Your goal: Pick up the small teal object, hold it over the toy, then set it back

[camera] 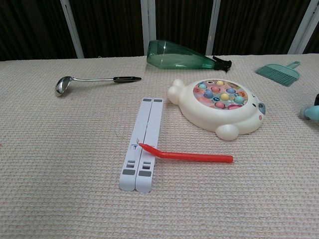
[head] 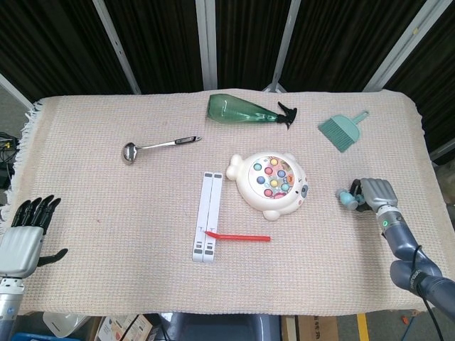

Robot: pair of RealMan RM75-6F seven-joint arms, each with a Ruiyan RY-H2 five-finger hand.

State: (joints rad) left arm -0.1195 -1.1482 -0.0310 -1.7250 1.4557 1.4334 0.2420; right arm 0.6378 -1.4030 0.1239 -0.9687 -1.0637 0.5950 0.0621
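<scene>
The small teal object (head: 347, 198) is at the right side of the table, right of the toy; the chest view shows it at the right frame edge (camera: 312, 112). My right hand (head: 375, 193) grips it from the right, dark fingers curled against it, low over the cloth. Whether it touches the cloth is unclear. The toy (head: 269, 182) is a cream seal-shaped fishing game with coloured fish, near the table's middle (camera: 219, 105). My left hand (head: 25, 234) hovers at the near left corner, fingers apart, holding nothing.
A teal hand brush (head: 342, 131) lies at the back right. A green spray bottle (head: 245, 110) lies at the back, a metal ladle (head: 158, 147) to the left. A white folded stand (head: 207, 216) with a red stick (head: 242, 236) across it lies in front of the toy.
</scene>
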